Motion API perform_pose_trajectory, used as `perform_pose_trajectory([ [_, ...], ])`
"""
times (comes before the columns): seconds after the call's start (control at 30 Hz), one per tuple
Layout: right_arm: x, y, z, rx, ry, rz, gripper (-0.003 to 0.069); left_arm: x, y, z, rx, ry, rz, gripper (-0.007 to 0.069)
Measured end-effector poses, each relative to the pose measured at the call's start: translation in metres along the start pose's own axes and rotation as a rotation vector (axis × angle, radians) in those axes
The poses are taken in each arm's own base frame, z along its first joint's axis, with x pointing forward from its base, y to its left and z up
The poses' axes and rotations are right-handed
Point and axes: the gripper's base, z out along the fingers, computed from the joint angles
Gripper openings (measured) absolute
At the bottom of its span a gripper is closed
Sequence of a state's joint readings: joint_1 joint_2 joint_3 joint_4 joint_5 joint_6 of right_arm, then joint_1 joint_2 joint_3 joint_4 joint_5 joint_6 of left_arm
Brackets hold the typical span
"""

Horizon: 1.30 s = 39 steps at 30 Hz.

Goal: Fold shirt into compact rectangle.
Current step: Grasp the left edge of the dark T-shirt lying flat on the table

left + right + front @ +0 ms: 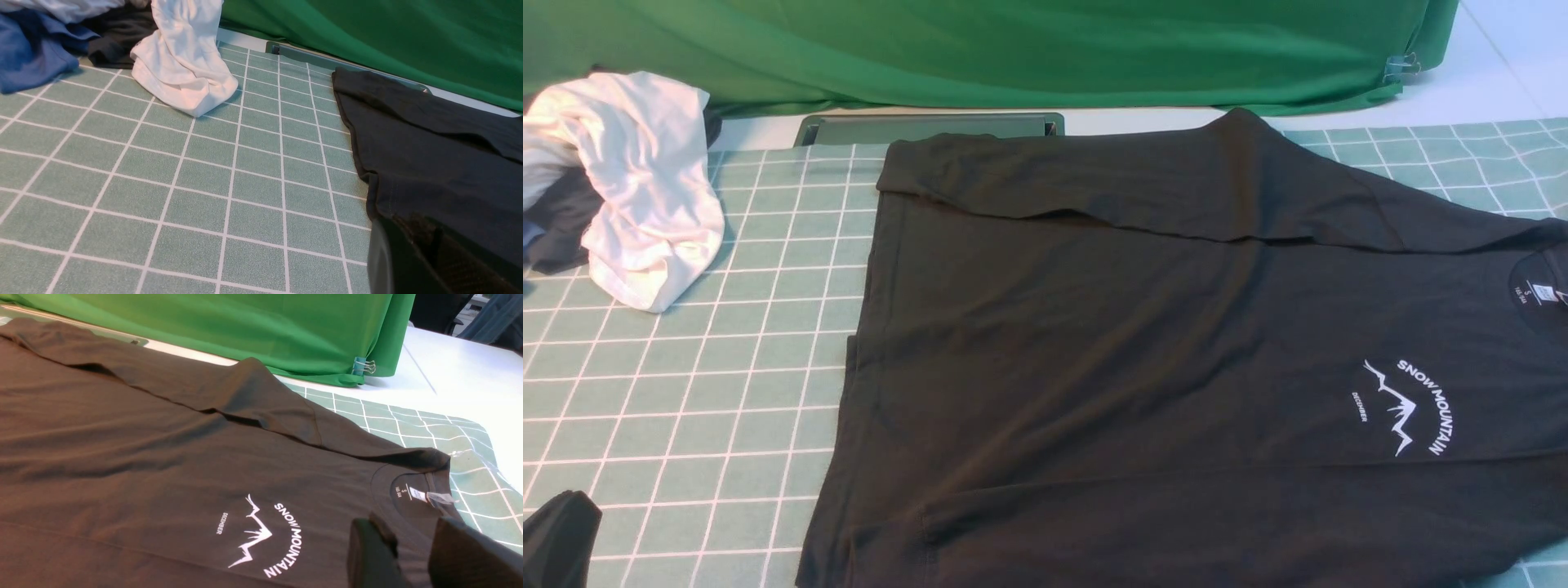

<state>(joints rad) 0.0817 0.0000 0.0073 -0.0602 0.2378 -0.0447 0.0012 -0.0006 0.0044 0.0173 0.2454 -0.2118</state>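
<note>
One shirt (1176, 343) on mat (727, 392), L gripper (437, 245) closed, R gripper (412, 539) half-spread over collar (378, 488).

Lighting's soft and even, looks like it comes from overhead, and it's pretty bright in all 3 views. The white garment (645, 180) only drops a faint shadow onto the grid mat (727, 367), and its top is close to blown out. The shirt (1176, 343) comes out so dark that its folds barely read, with a brownish cast in the right wrist view. No real glare anywhere. Front view is a bit soft and noisy. Up close, the right gripper (408, 547) and left gripper (412, 261) are just blurry dark blobs.
</note>
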Motion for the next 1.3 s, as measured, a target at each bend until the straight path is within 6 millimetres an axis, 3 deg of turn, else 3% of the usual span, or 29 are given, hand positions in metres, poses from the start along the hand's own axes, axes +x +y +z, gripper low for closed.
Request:
perform_pose_trajectory([
  [1.03, -0.001, 0.000, 0.000, 0.001, -0.015, -0.001, 0.0243, -0.001, 0.000, 0.000, 0.002, -0.009, -0.001, 0.0018],
  [1.13, -0.003, 0.000, 0.000, 0.001, -0.033, 0.002, 0.0243, -0.005, -0.002, 0.000, 0.029, -0.049, -0.112, 0.0018],
  [1.2, -0.005, 0.001, 0.000, -0.012, -0.059, 0.138, 0.0243, -0.010, -0.006, -0.001, 0.097, -0.084, -0.532, 0.0018],
  [1.23, -0.006, 0.001, 0.000, -0.015, -0.062, 0.160, 0.0243, -0.010, -0.007, -0.001, 0.108, -0.085, -0.613, 0.0018],
  [1.3, -0.009, 0.002, 0.000, -0.041, -0.096, 0.445, 0.0243, -0.012, -0.009, -0.001, 0.163, -0.067, -1.024, 0.0018],
])
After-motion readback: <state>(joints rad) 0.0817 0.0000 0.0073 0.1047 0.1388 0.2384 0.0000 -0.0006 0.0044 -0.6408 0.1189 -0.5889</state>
